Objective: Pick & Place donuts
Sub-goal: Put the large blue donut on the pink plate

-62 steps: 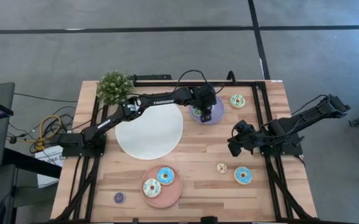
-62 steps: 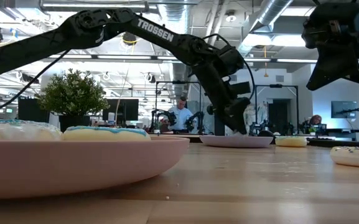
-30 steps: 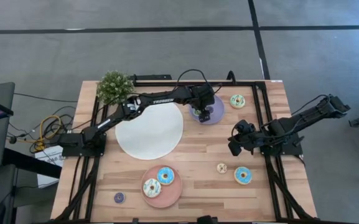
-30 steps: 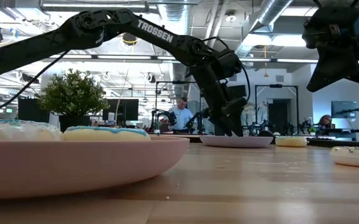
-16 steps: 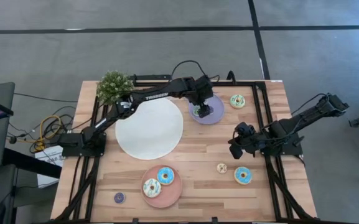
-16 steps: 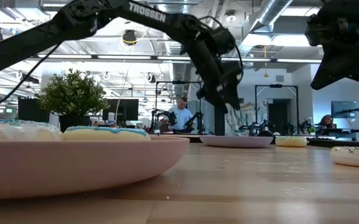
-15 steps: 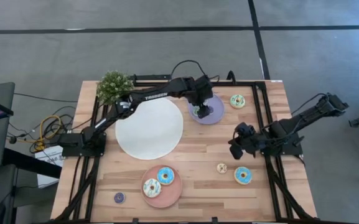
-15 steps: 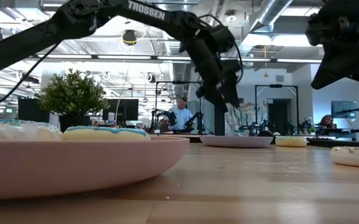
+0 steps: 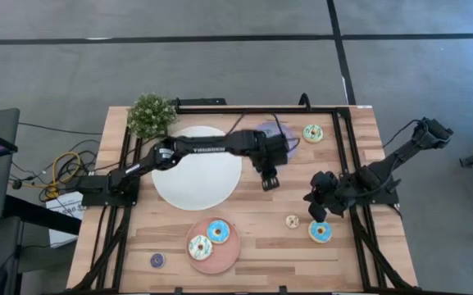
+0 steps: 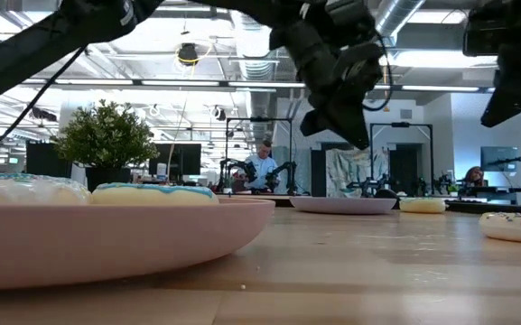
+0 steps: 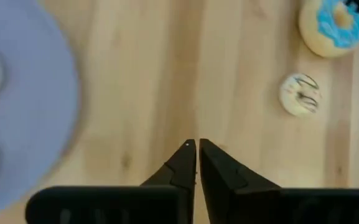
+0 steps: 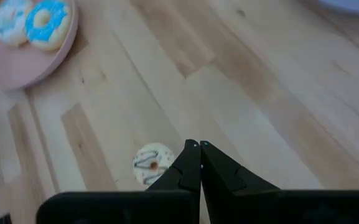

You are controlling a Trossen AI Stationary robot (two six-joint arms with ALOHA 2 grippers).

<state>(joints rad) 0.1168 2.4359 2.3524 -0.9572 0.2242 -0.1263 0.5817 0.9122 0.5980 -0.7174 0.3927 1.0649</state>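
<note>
1. Spreading across the middle of the tabletop (image 9: 252,221), the white plate (image 9: 197,168) is the biggest thing, with the left arm stretched over it.
2. Its left claw (image 9: 268,182) hangs above bare wood, fingers pressed together on nothing; a moment ago it was at the lilac plate (image 9: 279,135) and has since swung off it.
3. The right claw (image 9: 316,213), also closed and empty, has slid nearer the front, now just beside the beige mini donut (image 9: 292,221).
4. The pink plate (image 9: 213,246) holds two larger donuts, white (image 9: 199,247) and light blue (image 9: 218,232), touching.
5. Another blue-iced donut (image 9: 320,232) lies near the beige one; a sprinkled one (image 9: 312,133) sits by the lilac plate, which carries two small rings in the wrist view.
6. A purple mini donut (image 9: 157,260) sits alone at the front left.
7. These look light and firm with smooth icing; I'd pinch across the ring's outer edge, or one finger through the hole.
</note>
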